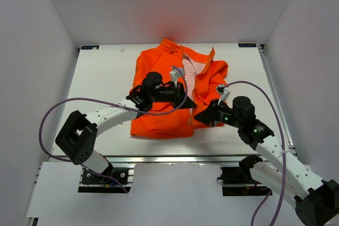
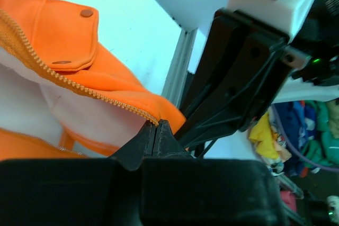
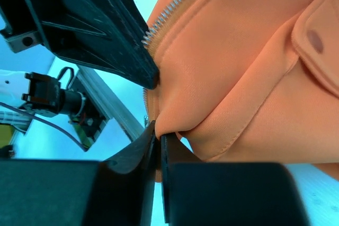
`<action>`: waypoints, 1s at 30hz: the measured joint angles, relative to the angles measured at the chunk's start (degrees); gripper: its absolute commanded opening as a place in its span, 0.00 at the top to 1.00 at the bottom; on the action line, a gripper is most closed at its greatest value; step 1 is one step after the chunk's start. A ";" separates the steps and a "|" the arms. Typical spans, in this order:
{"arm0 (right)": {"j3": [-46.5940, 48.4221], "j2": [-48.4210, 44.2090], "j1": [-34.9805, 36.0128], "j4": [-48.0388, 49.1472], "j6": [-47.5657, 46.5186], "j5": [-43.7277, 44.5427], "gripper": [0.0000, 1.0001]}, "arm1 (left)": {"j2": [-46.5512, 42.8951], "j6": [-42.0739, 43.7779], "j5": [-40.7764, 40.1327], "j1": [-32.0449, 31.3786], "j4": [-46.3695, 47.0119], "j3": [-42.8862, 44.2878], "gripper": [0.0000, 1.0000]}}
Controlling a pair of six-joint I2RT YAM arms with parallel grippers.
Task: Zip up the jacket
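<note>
Holds jacket hem at zipper base, left gripper and right gripper clamped on fabric; teeth unjoined, zipping all ahead.

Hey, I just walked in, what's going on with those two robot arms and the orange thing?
Both arms are working at the bottom hem of a bright orange fabric jacket lying on the white table. The left gripper is closed right at the lower end of one zipper row, and the right gripper pinches the hem beside it. The front lies open with pale lining showing, so nothing is zipped yet.
</note>
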 measured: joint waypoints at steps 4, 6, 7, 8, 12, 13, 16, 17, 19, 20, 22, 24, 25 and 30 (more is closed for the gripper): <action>-1.60 0.02 -0.04 2.34 1.62 -0.96 0.77 | -0.55 -3.69 -0.57 0.00 2.84 -1.33 1.00; -2.32 0.02 -0.04 3.17 2.36 -1.49 0.69 | -1.05 -5.31 -1.29 -0.02 4.15 -2.43 1.00; -2.49 0.02 -0.04 3.34 2.93 -1.75 0.67 | -1.31 -5.99 -1.70 -0.04 4.63 -2.97 1.00; -2.84 0.00 -0.04 4.07 3.43 -2.05 0.66 | -1.51 -6.62 -2.05 -0.04 5.09 -3.50 1.00; -3.91 -0.11 -0.04 6.21 5.20 -2.69 0.57 | -1.64 -8.63 -2.82 -0.04 6.84 -4.68 1.00; -4.20 -0.15 -0.04 6.49 5.66 -2.75 0.56 | -1.64 -9.14 -2.75 -0.04 7.34 -4.81 1.00; -4.90 -0.17 -0.04 7.15 6.36 -2.29 0.52 | -1.64 -10.47 -2.69 -0.04 8.59 -4.94 1.00; -5.05 -0.15 -0.04 7.15 6.45 -1.99 0.51 | -1.64 -10.71 -2.69 -0.04 8.92 -4.94 1.00; -5.05 -0.09 -0.04 7.19 6.49 -1.49 0.50 | -1.68 -11.28 -2.71 -0.04 9.38 -4.96 1.00; -5.05 -0.09 -0.04 7.28 6.51 -1.27 0.53 | -1.70 -11.50 -2.71 -0.07 9.64 -4.98 1.00; -5.05 0.09 -0.04 7.48 6.51 -1.01 0.55 | -1.86 -11.85 -2.73 -0.13 10.16 -5.07 1.00; -5.09 0.33 -0.04 8.07 6.73 -0.90 0.61 | -2.08 -12.20 -2.75 -0.33 10.40 -5.09 1.00; -5.16 0.35 -0.04 8.50 6.80 -0.85 0.64 | -2.19 -12.33 -2.78 -0.44 10.60 -5.16 1.00; -5.35 0.90 -0.04 9.27 7.45 -0.83 0.80 | -2.32 -13.03 -2.80 -0.68 11.37 -5.55 1.00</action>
